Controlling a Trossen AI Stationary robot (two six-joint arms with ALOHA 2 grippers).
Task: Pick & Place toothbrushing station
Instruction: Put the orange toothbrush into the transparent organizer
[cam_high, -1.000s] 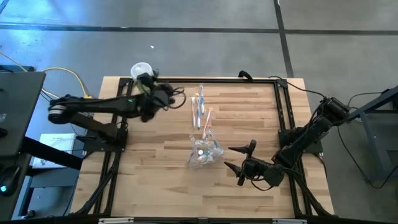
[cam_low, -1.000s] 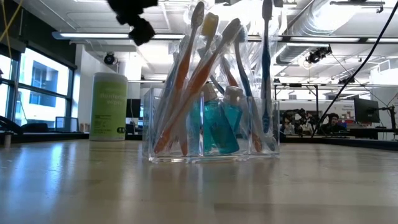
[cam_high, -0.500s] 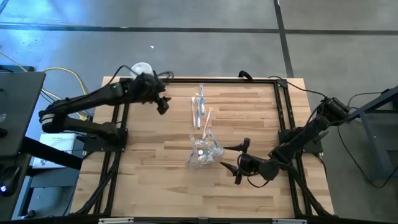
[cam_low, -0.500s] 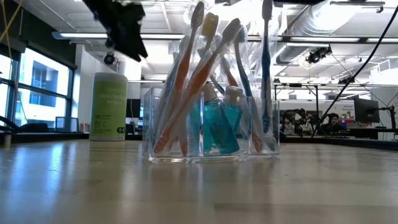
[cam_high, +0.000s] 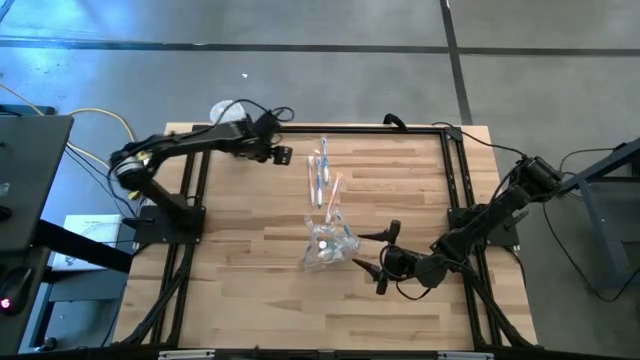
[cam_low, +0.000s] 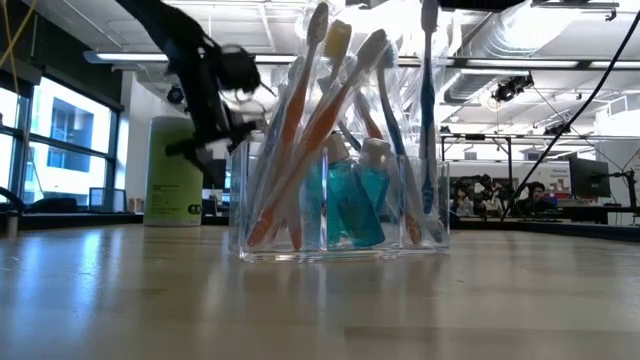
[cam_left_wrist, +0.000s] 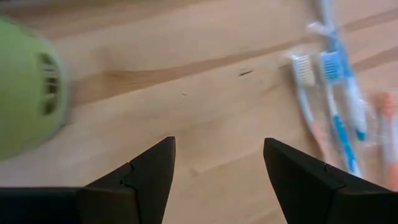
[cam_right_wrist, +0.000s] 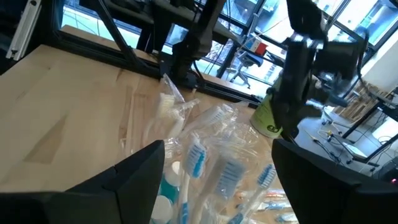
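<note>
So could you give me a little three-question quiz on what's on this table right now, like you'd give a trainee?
1. True or false: the right tool is shut on a toothbrush.
2. Where do the loose toothbrushes lie? A) inside the clear holder, B) flat on the wood beyond the holder, C) on the floor.
3. Fill in: the left tool hovers open between the green ______ and the loose toothbrushes.

Key: 1 false, it stands open beside the holder. 2 B. 3 bottle.
</note>
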